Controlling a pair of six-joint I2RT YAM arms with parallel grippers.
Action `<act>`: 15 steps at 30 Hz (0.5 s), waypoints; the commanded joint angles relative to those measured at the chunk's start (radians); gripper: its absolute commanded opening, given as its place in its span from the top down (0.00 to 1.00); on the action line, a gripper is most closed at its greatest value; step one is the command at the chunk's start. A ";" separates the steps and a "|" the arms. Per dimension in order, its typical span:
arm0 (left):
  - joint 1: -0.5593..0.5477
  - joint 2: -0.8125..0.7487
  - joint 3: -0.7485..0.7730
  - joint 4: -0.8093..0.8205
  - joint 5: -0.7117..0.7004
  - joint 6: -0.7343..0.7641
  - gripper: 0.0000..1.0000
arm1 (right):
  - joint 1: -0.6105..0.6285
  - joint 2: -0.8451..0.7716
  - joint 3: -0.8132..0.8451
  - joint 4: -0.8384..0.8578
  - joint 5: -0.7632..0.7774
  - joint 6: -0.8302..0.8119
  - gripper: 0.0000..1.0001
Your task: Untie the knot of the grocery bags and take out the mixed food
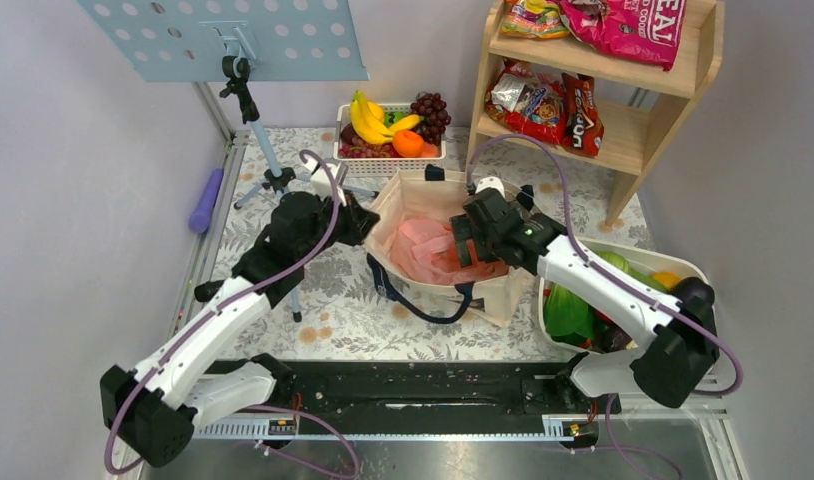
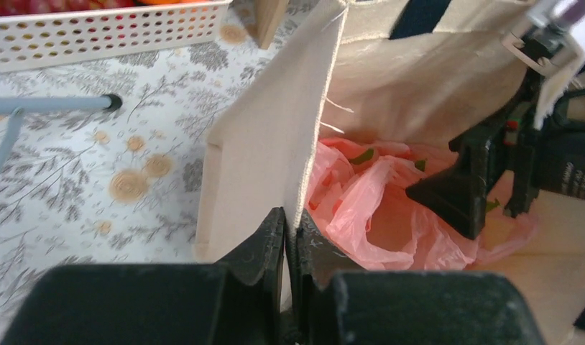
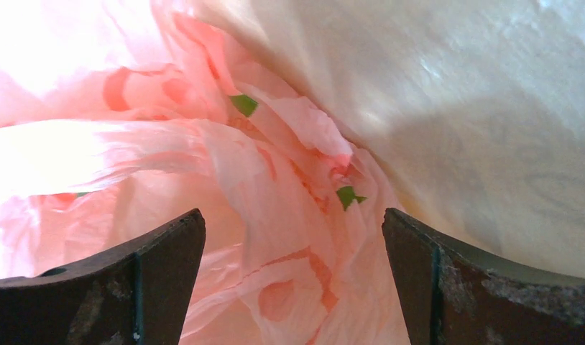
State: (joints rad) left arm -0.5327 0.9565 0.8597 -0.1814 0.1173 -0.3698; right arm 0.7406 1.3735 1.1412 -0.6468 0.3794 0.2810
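A pink grocery bag (image 1: 430, 250) (image 2: 372, 208) (image 3: 261, 172) lies crumpled inside the beige canvas tote (image 1: 398, 195). My left gripper (image 1: 366, 222) (image 2: 292, 228) is shut on the tote's left wall edge (image 2: 304, 165) and holds it upright. My right gripper (image 1: 465, 240) (image 3: 293, 233) is down inside the tote, open, with its fingers (image 2: 451, 194) on either side of a twisted fold of pink plastic (image 3: 325, 180) and apart from it. I cannot make out the knot among the folds. Any food inside the bag is hidden.
A white basket (image 1: 355, 152) of bananas, grapes and an orange stands behind the tote. The wooden shelf (image 1: 638, 125) at the back right holds snack packets. A white tub (image 1: 643, 255) with green produce sits at the right. A music stand's legs (image 1: 273, 180) spread at the left.
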 commanded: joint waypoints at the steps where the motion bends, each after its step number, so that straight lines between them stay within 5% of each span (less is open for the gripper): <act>1: -0.047 0.116 0.128 0.175 -0.072 -0.070 1.00 | -0.068 -0.091 0.044 -0.034 -0.062 -0.028 0.01; 13: -0.059 0.341 0.267 0.188 -0.164 -0.026 1.00 | -0.142 -0.229 0.067 0.102 -0.157 0.071 0.01; 15: -0.059 0.348 0.281 0.183 -0.163 -0.017 0.86 | -0.141 -0.245 0.078 0.115 -0.150 0.064 0.00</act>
State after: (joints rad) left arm -0.5919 1.3075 1.0496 -0.0628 -0.0040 -0.4034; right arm 0.6037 1.1687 1.1645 -0.6029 0.2481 0.3264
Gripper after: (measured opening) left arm 0.081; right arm 0.993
